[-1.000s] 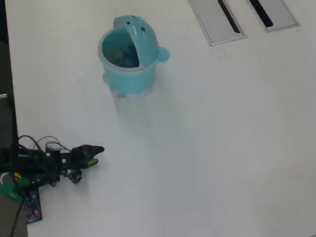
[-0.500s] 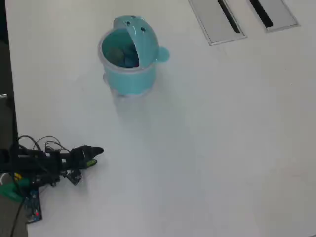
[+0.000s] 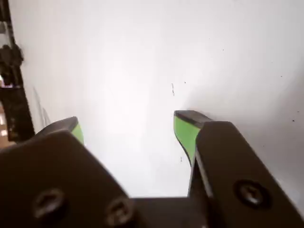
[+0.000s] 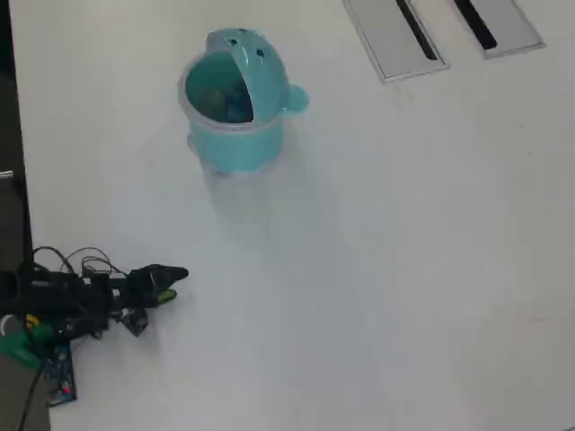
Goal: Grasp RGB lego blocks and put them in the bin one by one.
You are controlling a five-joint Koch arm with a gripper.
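Bin near table's far edge; gripper parted, empty, well apart.

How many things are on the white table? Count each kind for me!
Teal bin: 1
Robot arm with gripper: 1
Grey slotted panels in the table's corner: 2
Loose blocks on the table: 0
Total: 4
Something bluish lies inside the bin, too blurry to count.
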